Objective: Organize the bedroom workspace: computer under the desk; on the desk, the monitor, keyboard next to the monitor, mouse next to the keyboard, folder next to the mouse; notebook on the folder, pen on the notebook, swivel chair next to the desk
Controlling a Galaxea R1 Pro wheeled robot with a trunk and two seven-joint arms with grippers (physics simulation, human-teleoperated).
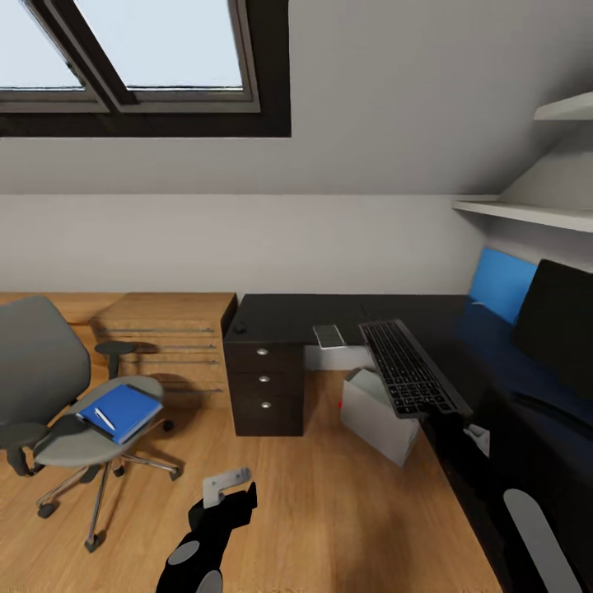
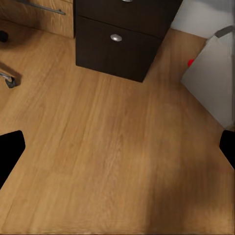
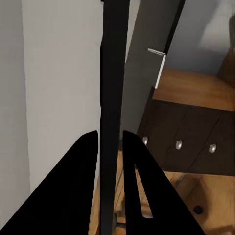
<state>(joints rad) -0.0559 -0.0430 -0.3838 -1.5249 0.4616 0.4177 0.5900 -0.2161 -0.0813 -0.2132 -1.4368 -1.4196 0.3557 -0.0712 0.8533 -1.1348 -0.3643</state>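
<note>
right gripper [image 3: 110, 147] pinches the keyboard [image 1: 408, 368] edge between 2 fingers — a thin hold, could slip; left gripper [image 2: 117, 147] spread wide, empty.

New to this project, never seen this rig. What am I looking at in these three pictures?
It's a simulated two-armed wheeled robot in a bedroom. The big picture is from its head camera; the other two look along each gripper's fingers. The left gripper hangs open over the floor. The right gripper is shut on the keyboard, seen edge-on in its wrist view. On the desk: mouse and monitor. The computer sits on the floor. A chair carries a folder and pen.
</note>
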